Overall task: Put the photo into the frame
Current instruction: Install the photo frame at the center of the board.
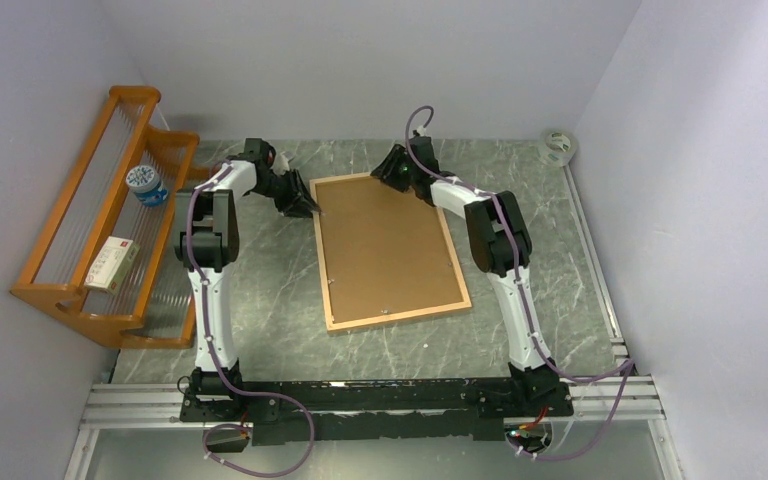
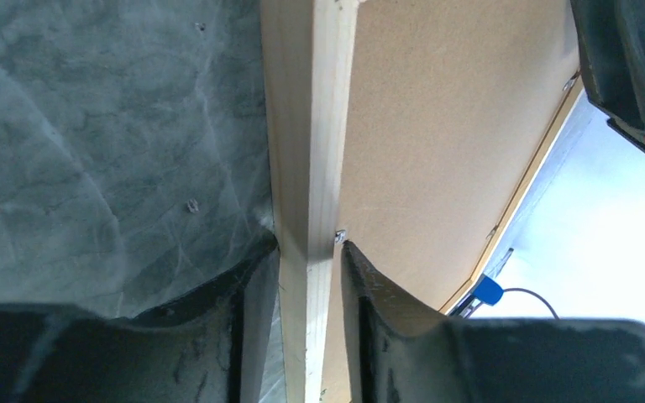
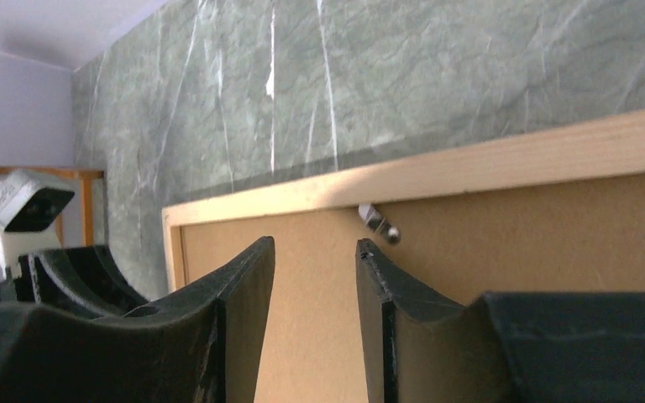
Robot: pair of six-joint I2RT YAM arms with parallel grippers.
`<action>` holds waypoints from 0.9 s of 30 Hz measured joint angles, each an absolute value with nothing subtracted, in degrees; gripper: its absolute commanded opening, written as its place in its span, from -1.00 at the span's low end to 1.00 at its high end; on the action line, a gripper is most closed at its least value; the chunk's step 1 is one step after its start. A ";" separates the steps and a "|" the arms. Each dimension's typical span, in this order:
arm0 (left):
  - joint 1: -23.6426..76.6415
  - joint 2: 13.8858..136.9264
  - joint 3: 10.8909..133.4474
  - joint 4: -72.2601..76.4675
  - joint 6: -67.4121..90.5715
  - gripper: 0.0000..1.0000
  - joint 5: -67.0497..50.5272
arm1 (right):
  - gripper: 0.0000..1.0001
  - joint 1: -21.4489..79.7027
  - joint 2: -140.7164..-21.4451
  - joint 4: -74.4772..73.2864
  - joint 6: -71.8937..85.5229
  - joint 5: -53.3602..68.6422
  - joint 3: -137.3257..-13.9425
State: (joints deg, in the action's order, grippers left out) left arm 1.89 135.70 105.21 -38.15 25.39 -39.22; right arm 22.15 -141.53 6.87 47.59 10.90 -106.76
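Jaws first: your left gripper (image 2: 309,245) straddles the left rail of the frame (image 2: 306,126) near its far corner, one finger close against each side; whether it truly pinches, you cannot tell. Your right gripper (image 3: 315,248) stands parted, holding nothing. On the table (image 1: 270,300) the frame lies flat, back up, with the brown backing board (image 1: 390,250) filling it. Your left arm (image 1: 210,235) and right arm (image 1: 497,235) reach forward, elbows raised, wrists dipped toward the frame's far end. The right gripper's tips sit just inside the far rail, a small metal tab (image 3: 378,222) beyond them.
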 measured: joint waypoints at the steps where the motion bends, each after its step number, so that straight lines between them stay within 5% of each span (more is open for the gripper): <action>1: 2.00 135.70 105.58 -38.52 25.30 -0.08 -39.11 | -0.08 22.11 -140.57 6.33 47.11 11.29 -105.91; 12: 2.81 135.59 108.68 -41.23 25.28 0.44 -37.60 | 0.13 20.58 -124.95 -0.80 39.66 11.60 -104.31; 22: 2.55 129.10 99.92 -40.38 24.67 0.31 -33.08 | 0.25 19.44 -116.33 -10.72 35.55 9.45 -94.00; 27: 2.33 126.13 93.58 -38.02 26.00 0.19 -33.93 | 0.47 21.63 -120.46 -18.59 28.45 6.28 -96.57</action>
